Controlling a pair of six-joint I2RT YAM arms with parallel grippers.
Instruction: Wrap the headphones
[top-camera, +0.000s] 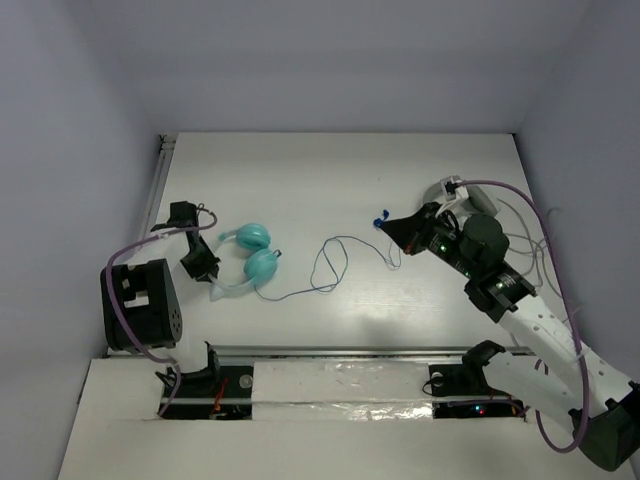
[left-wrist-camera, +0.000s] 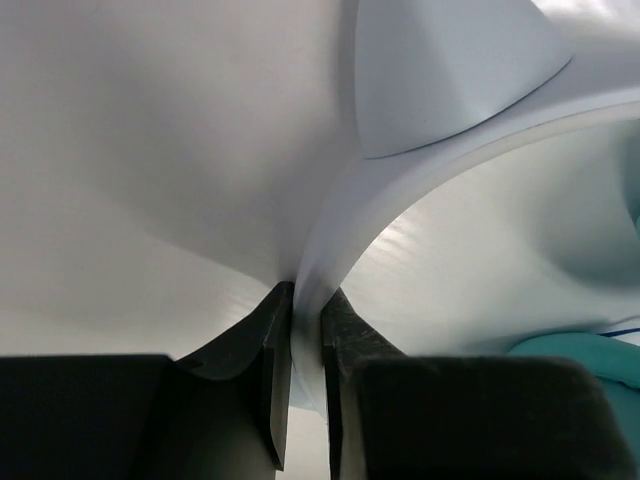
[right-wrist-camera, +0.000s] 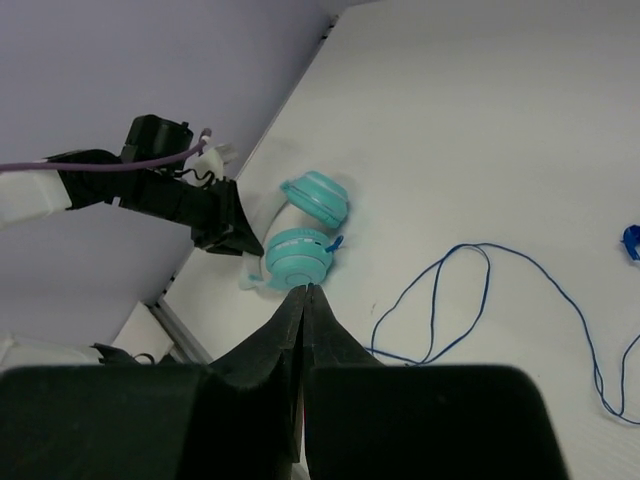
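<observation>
The headphones (top-camera: 255, 252) lie at the table's left, with two teal ear cups and a pale headband (top-camera: 222, 283). My left gripper (top-camera: 207, 268) is shut on the headband (left-wrist-camera: 345, 220), which passes between its fingers; a teal ear cup (left-wrist-camera: 590, 355) shows at the lower right of the left wrist view. The thin blue cord (top-camera: 330, 265) runs right in loose loops to a blue plug (top-camera: 380, 218). My right gripper (top-camera: 390, 226) is shut with nothing visible between its fingers, held above the table beside the plug. In the right wrist view it (right-wrist-camera: 304, 288) points toward the headphones (right-wrist-camera: 300, 255), with the cord (right-wrist-camera: 440, 300) and plug (right-wrist-camera: 632, 243) to the right.
A white-and-grey object (top-camera: 470, 195) with pale cables lies behind the right arm. Thick purple robot cables (top-camera: 130, 255) loop by both arms. A metal rail (top-camera: 350, 350) runs along the table's near edge. Walls stand at the left, back and right.
</observation>
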